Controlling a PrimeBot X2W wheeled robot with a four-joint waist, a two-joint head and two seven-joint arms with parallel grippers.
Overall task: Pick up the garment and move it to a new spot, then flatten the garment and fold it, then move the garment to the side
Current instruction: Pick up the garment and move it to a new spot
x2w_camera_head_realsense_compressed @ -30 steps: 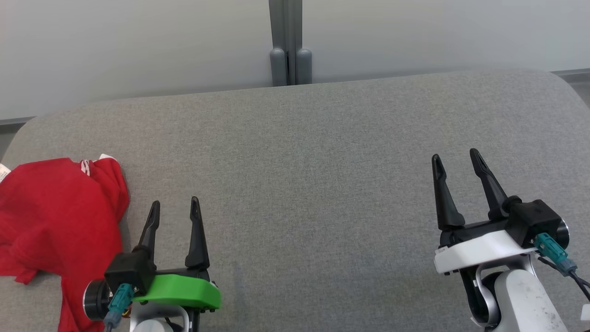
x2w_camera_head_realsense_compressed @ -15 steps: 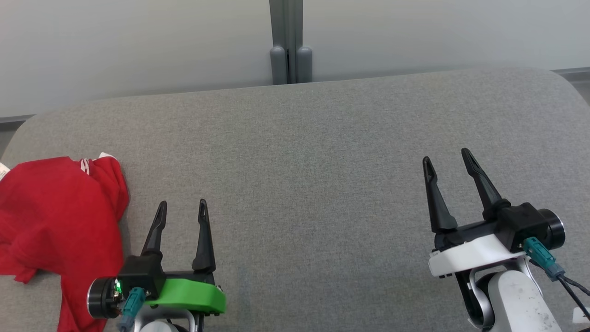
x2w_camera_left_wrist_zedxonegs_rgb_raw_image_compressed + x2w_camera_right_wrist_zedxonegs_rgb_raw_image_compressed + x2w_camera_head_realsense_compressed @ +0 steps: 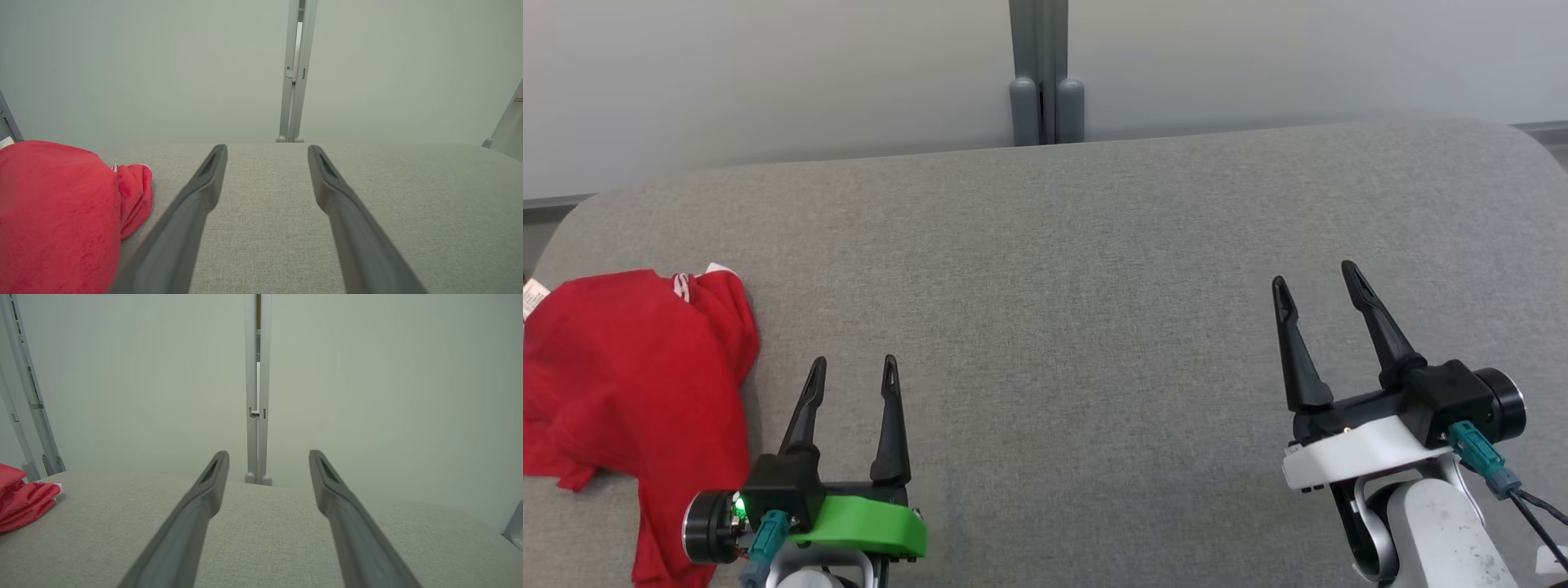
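Note:
A crumpled red garment (image 3: 629, 384) lies at the left end of the grey cloth-covered table (image 3: 1062, 269), with a bit of white trim at its far edge. My left gripper (image 3: 854, 371) stands open just to the right of it, apart from the cloth, nothing between its fingers. In the left wrist view the garment (image 3: 57, 212) bulks at the lower left beside the left gripper (image 3: 265, 151). My right gripper (image 3: 1315, 282) stands open over the right side of the table, holding nothing. The right wrist view has the garment (image 3: 22, 498) far off at the left edge and the right gripper (image 3: 267, 455) open.
A pale wall (image 3: 768, 73) with a grey upright post (image 3: 1045, 73) runs behind the table's far edge. The table's corners are rounded. Bare grey cloth spans the middle, between the two arms.
The head camera has shifted a little to the left, so the whole picture slid right. The left gripper has drifted slightly right and nearer; the right gripper moved slightly left. The garment lies still.

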